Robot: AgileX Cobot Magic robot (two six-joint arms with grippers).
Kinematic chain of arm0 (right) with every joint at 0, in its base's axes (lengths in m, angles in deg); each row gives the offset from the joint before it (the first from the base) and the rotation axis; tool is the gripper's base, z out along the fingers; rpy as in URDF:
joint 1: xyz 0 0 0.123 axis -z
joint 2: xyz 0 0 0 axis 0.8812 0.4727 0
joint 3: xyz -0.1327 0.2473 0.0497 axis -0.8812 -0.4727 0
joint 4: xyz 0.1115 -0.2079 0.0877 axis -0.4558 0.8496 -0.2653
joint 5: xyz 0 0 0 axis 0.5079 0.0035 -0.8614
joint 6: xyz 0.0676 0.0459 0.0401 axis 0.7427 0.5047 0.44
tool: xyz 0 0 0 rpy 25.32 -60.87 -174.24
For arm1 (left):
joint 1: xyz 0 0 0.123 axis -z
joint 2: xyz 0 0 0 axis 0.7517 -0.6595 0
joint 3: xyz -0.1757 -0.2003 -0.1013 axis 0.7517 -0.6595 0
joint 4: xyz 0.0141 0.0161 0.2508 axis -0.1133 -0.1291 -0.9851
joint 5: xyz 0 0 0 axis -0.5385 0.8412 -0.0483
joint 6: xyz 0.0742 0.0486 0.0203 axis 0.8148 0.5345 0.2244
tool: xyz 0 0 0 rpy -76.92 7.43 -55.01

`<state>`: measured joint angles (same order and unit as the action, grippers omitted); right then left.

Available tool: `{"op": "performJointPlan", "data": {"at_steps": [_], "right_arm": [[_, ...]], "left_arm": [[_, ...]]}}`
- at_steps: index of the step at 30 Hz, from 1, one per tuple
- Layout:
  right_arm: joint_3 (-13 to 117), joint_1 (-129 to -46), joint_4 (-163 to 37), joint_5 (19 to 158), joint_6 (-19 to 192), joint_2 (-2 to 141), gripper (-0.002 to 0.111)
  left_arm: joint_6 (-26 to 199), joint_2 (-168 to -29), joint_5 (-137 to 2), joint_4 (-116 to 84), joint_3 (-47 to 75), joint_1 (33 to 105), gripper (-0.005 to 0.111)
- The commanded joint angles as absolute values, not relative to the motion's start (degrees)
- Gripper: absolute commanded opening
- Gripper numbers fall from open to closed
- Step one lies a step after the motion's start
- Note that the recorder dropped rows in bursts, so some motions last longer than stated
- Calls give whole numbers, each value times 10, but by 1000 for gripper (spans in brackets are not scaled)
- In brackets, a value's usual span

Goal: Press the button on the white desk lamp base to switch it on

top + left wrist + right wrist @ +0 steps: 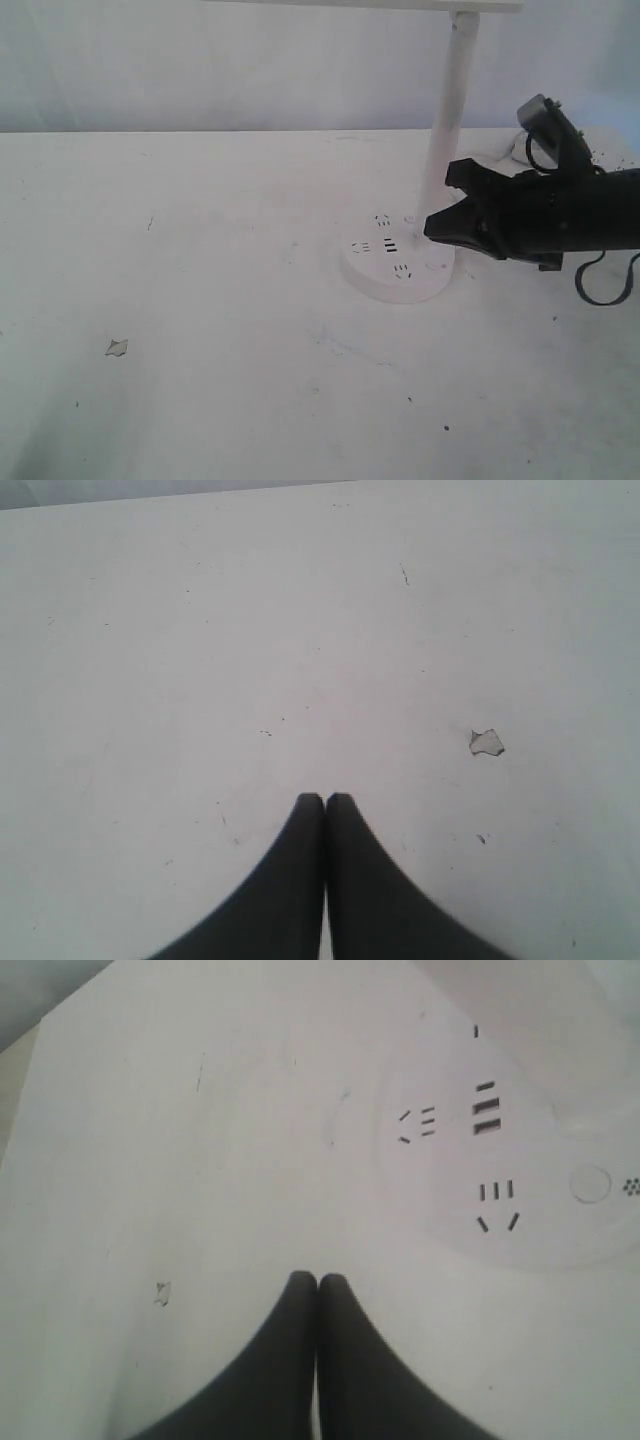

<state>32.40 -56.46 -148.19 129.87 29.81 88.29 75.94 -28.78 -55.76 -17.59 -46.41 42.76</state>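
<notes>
1. The left end effector (325, 800), two black tapered fingers, shows only in its own wrist view. Its fingers are pressed together with nothing between them, and they hang over the bare white desk (200, 630).
2. A small grey chipped flake mark (487, 742) lies on the desk ahead of the left end effector's tips and off to one side. It is apart from the tips. In the exterior view this mark (117, 347) sits far from the right end effector, well away across the desk.
3. The thick round white plastic desk lamp base (375, 278) stands on the desk just ahead of and under the right end effector's tips. Its top face carries dark socket slots and USB slits.
4. The tiny round white button (590, 1184), a faint grey-ringed circle flush with the base's top face, lies ahead of the right end effector's tips and off to one side. It sits beyond the nearest socket group, and the tips do not touch it.
5. A white round pole (450, 110) rises from the base just beside the right end effector's tips.
6. The black right end effector (434, 227) reaches in over the base's edge. In its wrist view the fingers (300, 1305) meet at the tips, gripping nothing.
</notes>
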Motion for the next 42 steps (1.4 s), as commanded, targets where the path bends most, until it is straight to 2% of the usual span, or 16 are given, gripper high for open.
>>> {"op": "performJointPlan", "data": {"at_steps": [1,12,16,25,42], "right_arm": [[328,-566,-1545,1293,217,928,0],[366,-566,-1552,1257,207,1007,0],[375,-564,-1552,1268,199,1028,0],[376,-505,-1562,1331,172,1046,0],[409,-503,-1564,1362,150,1101,0]], "left_arm": [[759,-286,-559,-176,-465,432,0],[759,-286,-559,-176,-465,432,0],[759,-286,-559,-176,-465,432,0],[759,-286,-559,-176,-465,432,0],[759,-286,-559,-176,-465,432,0]]}}
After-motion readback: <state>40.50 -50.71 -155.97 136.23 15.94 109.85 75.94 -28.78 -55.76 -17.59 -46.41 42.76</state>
